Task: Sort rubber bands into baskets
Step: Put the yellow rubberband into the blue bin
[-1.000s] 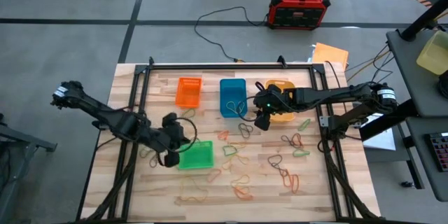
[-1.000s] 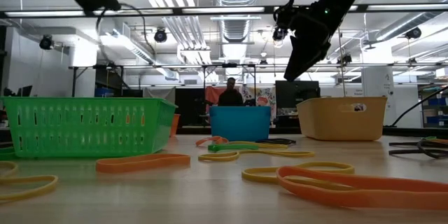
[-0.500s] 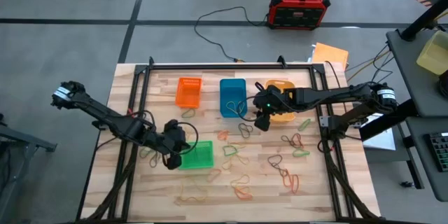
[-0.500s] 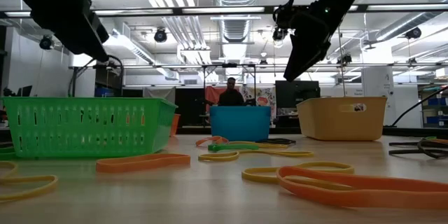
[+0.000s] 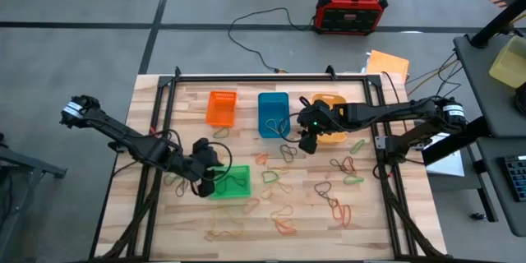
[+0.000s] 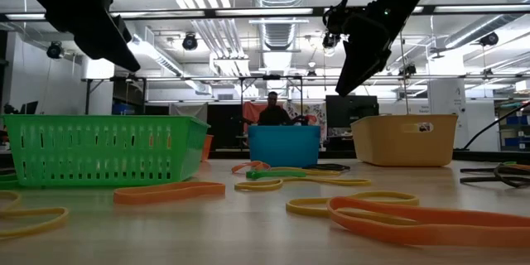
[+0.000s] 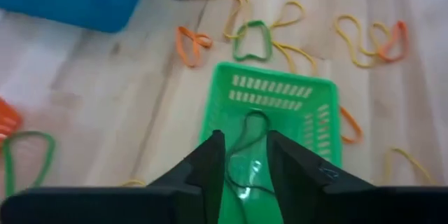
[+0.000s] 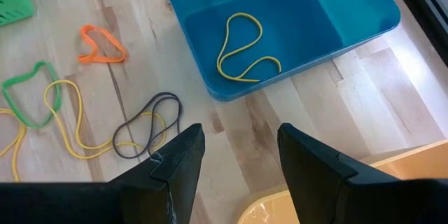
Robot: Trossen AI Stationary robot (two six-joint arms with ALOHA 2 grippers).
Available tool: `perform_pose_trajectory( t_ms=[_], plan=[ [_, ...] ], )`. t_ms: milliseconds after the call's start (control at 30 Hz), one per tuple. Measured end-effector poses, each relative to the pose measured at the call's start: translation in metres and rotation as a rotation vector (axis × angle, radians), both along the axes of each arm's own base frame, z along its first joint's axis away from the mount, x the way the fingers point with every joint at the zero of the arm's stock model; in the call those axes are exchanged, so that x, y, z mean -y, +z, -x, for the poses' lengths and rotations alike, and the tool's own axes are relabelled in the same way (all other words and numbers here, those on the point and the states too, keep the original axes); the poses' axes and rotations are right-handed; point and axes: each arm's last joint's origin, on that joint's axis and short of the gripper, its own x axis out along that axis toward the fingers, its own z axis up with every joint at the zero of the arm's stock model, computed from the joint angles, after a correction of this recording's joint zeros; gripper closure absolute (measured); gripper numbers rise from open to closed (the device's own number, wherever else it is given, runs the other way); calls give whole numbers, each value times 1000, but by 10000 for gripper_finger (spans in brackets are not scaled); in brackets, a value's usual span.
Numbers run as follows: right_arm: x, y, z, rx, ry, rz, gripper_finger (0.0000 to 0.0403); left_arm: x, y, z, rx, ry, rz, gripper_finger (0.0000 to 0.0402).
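Wooden planking forms the desk (image 5: 362, 230), on which four baskets are set: an orange basket (image 5: 221, 107), a blue basket (image 5: 272, 113) and a yellow-orange basket (image 5: 329, 120) in a row at the far side, and a green basket (image 5: 233, 182) nearer the front. Over the green basket the left tool (image 7: 245, 159) is held, its fingers parted a little above a dark-looking rubber band (image 7: 246, 147) that lies on the basket's floor; the band is already freed. Snagging is judged the main risk: a band caught on a finger could be carried back out as the arm lifts, or dropped over the basket's wall. The right tool (image 8: 234, 155) is seen released and empty, hovering near the blue basket, in which one yellow band (image 8: 241, 47) lies. A dark band tangled with a yellow one (image 8: 143, 129) lies just below it on the desk, and a grasp there could take both colours at once. Many loose bands (image 5: 333, 189) are scattered across the front half. A red-and-black box (image 5: 352, 8) stands on the floor beyond.
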Motion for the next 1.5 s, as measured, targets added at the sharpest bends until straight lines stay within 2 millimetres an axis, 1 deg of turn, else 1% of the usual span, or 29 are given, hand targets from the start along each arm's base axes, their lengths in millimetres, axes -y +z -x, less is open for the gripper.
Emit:
perform_pose_trajectory(
  t_ms=[133, 300, 433, 533, 667, 800, 900, 967, 1033, 1100, 1200, 1333, 1400, 1500],
  plan=[
    [0, 0, 0, 0, 0, 0, 225, 0, 0, 0, 3, -12, -34, 294],
    [-1, 0, 0, 11, -33, -25, 225, -1, 2, 0, 9, -63, -81, 294],
    [-6, 0, -1, 29, -23, -118, 225, -5, 7, 1, 24, -105, -133, 299],
    [-13, 4, -4, 52, -22, -165, 225, -12, 14, 4, 49, -143, -192, 301],
    [-25, 9, -11, 56, 22, -168, 225, -26, 28, 8, 115, -203, -292, 302],
    [-35, 13, -22, 53, 25, -194, 225, -42, 42, 14, 173, -319, -355, 302],
    [-40, 14, -30, -14, -40, -238, 226, -54, 50, 19, 219, -360, -397, 302],
    [-42, 14, -34, -78, -93, -265, 228, -62, 56, 21, 261, -356, -394, 302],
    [-45, 16, -38, -146, -111, -270, 231, -68, 62, 23, 318, -320, -363, 302],
    [-50, 16, -42, -207, -87, -277, 234, -71, 69, 24, 389, -256, -308, 302],
    [-61, 12, -49, -272, 51, -251, 238, -71, 73, 28, 416, -205, -242, 302],
    [-79, -7, -60, -319, 307, -139, 245, -71, 69, 26, 394, -191, -213, 302],
    [-82, -21, -68, -330, 364, -116, 248, -71, 66, 23, 375, -205, -233, 302],
    [-83, -41, -83, -321, 394, -95, 250, -70, 65, 20, 366, -217, -251, 302]
  ],
)
